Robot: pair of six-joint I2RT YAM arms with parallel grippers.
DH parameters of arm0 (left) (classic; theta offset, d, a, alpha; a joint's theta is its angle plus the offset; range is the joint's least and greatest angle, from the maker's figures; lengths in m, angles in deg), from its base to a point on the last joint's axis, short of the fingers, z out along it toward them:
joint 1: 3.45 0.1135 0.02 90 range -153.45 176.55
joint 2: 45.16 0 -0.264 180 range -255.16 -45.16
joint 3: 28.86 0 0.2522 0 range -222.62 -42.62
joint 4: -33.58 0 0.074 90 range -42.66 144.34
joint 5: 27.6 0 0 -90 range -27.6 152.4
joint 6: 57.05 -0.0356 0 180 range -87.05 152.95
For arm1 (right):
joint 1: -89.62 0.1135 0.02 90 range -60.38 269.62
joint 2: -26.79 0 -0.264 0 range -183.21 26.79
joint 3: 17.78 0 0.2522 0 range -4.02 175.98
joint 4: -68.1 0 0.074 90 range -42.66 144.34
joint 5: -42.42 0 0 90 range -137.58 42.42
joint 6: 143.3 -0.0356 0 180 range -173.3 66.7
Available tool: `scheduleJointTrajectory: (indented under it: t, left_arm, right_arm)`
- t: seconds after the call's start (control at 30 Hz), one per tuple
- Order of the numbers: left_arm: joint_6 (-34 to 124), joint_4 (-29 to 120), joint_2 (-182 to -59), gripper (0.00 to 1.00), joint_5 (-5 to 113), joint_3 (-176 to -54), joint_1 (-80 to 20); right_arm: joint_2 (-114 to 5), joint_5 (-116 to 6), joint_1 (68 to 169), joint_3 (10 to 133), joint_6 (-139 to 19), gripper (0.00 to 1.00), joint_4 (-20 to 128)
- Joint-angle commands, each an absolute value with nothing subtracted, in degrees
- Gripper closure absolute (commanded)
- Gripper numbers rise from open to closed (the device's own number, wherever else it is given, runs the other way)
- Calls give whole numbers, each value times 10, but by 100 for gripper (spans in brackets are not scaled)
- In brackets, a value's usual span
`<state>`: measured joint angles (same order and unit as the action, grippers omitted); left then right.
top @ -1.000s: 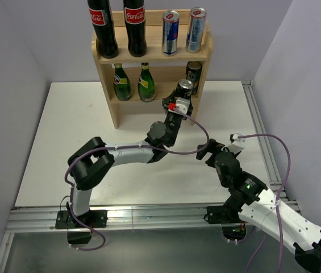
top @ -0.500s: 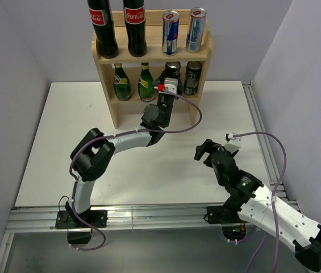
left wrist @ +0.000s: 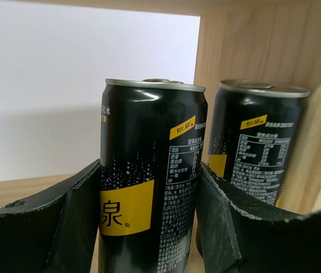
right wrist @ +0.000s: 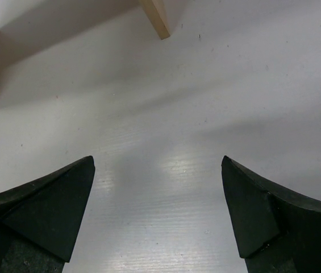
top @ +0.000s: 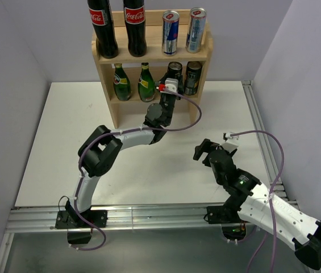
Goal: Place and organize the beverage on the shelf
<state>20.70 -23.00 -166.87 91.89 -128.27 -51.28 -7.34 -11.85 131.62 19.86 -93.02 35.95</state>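
Top external view: the white table [top: 63, 148] fills the centre of the field, with the shelf [top: 104, 85] standing at its 12 o'clock edge against the back wall. The left arm [top: 100, 156] rises from its base at 7 o'clock and extends toward 12 o'clock, wrist at the front of the lower tier. The right arm [top: 262, 202] lies at 5 o'clock, forearm angled toward 11 o'clock, well apart from the shelf. Upper tier, from 9 o'clock to 3 o'clock: two cola bottles [top: 102, 28] [top: 134, 25], then two slim cans [top: 170, 32] [top: 195, 29], all upright. Lower tier in the same order: two green bottles [top: 121, 82] [top: 145, 83], the black can [top: 174, 70], and a second black can [top: 192, 77] at the 3 o'clock end, just beside the side panel. The left gripper [top: 170, 86] is at the black can; the left wrist view shows both fingers [left wrist: 75, 210] lying against its sides – the pincer is closed on it, the can upright under the upper board and near the second black can, a narrow gap between them. The base of the held can is out of frame, so whether it rests on the tier cannot be told. The right gripper [top: 204, 151] hangs over bare table – the right wrist view shows its jaws spread wide with nothing between them, a shelf foot at 12 o'clock.
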Motion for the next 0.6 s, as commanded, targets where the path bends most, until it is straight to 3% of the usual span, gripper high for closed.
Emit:
scheduleJointTrajectory:
  t: [0.0,0.57]
  left_arm:
    - [238,-498,-1665,100,894,-1331,-506]
    - [283,-492,-1694,100,895,-1341,-493]
  right_arm:
    - [-74,-107,1315,197,-925,0,382]
    - [-65,-111,1315,190,-922,0,390]
